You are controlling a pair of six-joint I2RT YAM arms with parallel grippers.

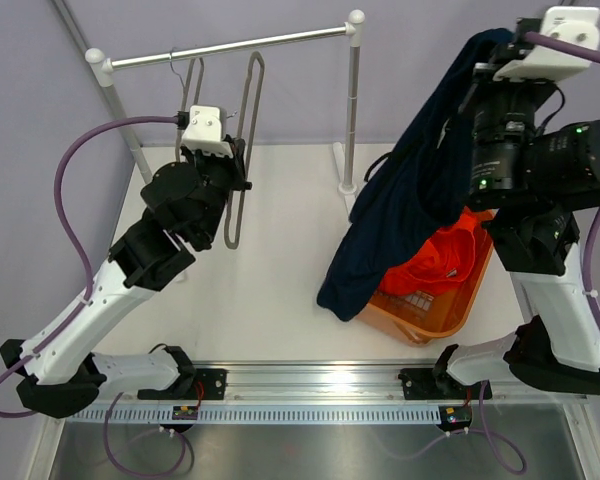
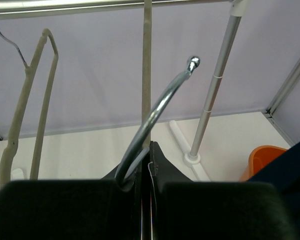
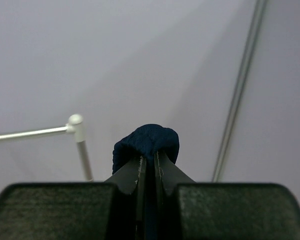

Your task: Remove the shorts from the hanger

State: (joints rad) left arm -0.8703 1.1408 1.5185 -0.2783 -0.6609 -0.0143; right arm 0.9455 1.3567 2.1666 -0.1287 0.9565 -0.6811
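Navy shorts pinched tight in right gripper, held high at far right, free of hanger, hem trailing down across left rim of orange basket. Red cloth inside basket. Left gripper clamped on bare hanger's chrome hook, near rail at far left.

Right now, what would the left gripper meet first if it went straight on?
Beyond the hanger the left gripper grips, probably the back wall, passing under the rail; depth is unclear.
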